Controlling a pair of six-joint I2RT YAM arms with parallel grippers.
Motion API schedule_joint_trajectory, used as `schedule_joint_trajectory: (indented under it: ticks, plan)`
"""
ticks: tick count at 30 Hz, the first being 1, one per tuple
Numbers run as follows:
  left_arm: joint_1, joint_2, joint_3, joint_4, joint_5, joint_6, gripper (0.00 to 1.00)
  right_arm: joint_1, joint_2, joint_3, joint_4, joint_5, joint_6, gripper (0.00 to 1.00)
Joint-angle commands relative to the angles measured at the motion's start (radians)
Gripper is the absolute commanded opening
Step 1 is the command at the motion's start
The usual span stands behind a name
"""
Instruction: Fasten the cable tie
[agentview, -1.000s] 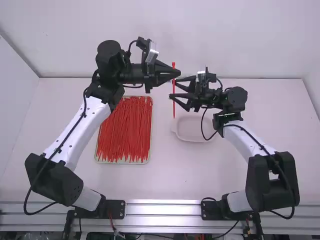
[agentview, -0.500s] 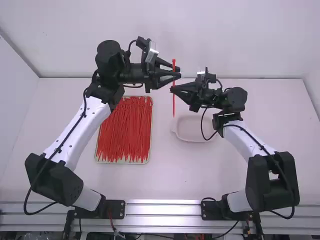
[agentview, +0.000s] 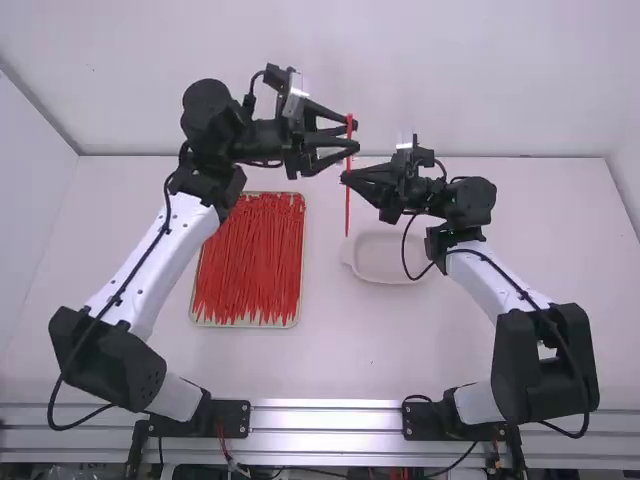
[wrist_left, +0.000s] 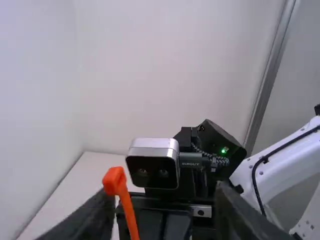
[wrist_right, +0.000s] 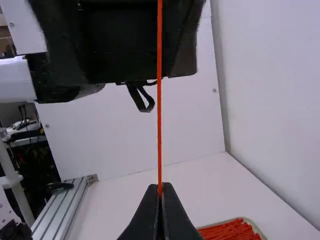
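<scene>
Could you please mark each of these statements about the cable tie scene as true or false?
1. The right hand is shut on the cable tie. True.
2. The left hand is clamped on the tie. False: its fingers are spread apart, and the tie's head sits beside one of them.
3. The gripped tie lies flat on the table. False: it stands upright in the air above the table.
4. A tray of spare red ties lies on the table. True.
</scene>
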Motion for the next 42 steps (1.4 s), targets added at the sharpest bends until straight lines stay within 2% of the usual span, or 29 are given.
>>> schedule_joint_trajectory:
  ticks: [1, 4, 18, 23, 30, 36, 37, 42]
  plan:
    - [0.024, -0.001, 0.025, 0.011, 0.014, -0.045, 0.38, -0.001, 0.007, 0.024, 0.007, 0.002, 0.004, 0.00]
    - [0.026, -0.001, 0.025, 0.006, 0.014, -0.044, 0.33, -0.001, 0.007, 0.024, 0.008, 0.003, 0.004, 0.00]
    - [0.020, -0.001, 0.025, 0.005, 0.010, -0.042, 0.35, 0.000, 0.007, 0.024, 0.029, -0.002, 0.004, 0.00]
    - [0.025, -0.001, 0.025, 0.005, 0.011, -0.036, 0.31, -0.001, 0.007, 0.024, 0.028, -0.006, 0.004, 0.00]
    - [0.023, 0.000, 0.025, 0.004, 0.013, -0.036, 0.31, 0.023, 0.007, 0.024, 0.027, -0.008, -0.012, 0.00]
    - [0.026, 0.000, 0.025, -0.014, 0.014, -0.036, 0.20, 0.032, 0.007, 0.024, 0.026, -0.013, -0.041, 0.00]
    - [0.026, 0.000, 0.025, -0.017, 0.014, -0.036, 0.15, 0.030, 0.007, 0.024, 0.026, -0.014, -0.037, 0.00]
    - [0.027, 0.000, 0.025, -0.017, 0.020, -0.036, 0.11, 0.021, 0.007, 0.024, 0.026, -0.014, -0.037, 0.00]
